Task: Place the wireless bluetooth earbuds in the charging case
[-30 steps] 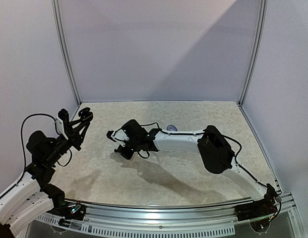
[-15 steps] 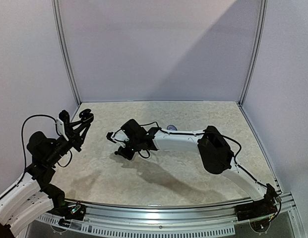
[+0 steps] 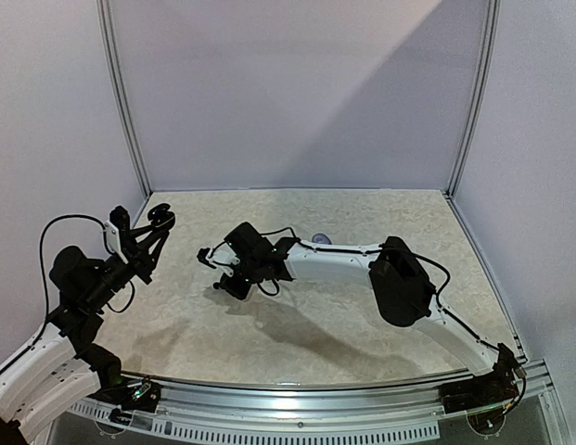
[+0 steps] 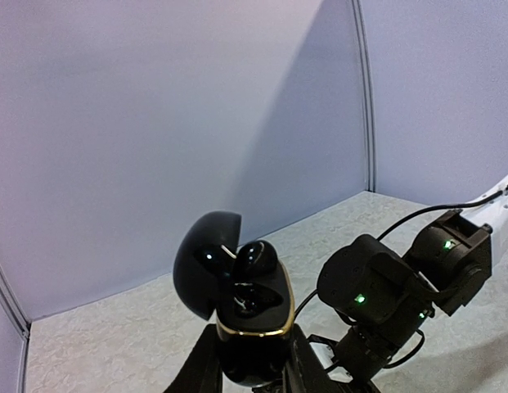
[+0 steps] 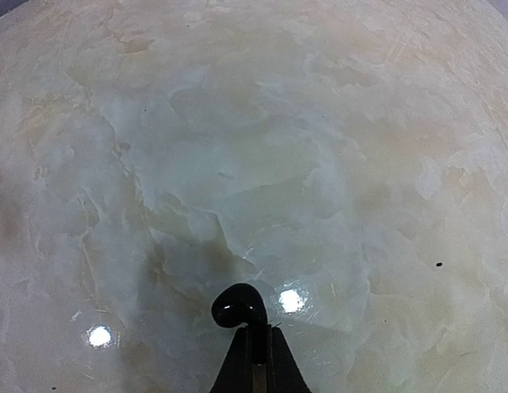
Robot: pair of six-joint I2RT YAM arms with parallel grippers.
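Right wrist view: you see the right gripper (image 5: 254, 344) pinching a black earbud (image 5: 239, 305) at 6 o'clock, over the surface (image 5: 319, 123). Your left gripper (image 4: 247, 372) clamps the open charging case (image 4: 245, 323), with a second earbud (image 4: 255, 258) seated at its 12 o'clock.

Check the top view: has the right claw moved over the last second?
Yes, slightly. The right claw, pinching a black earbud, has shifted left across the table, toward the back-left corner post.
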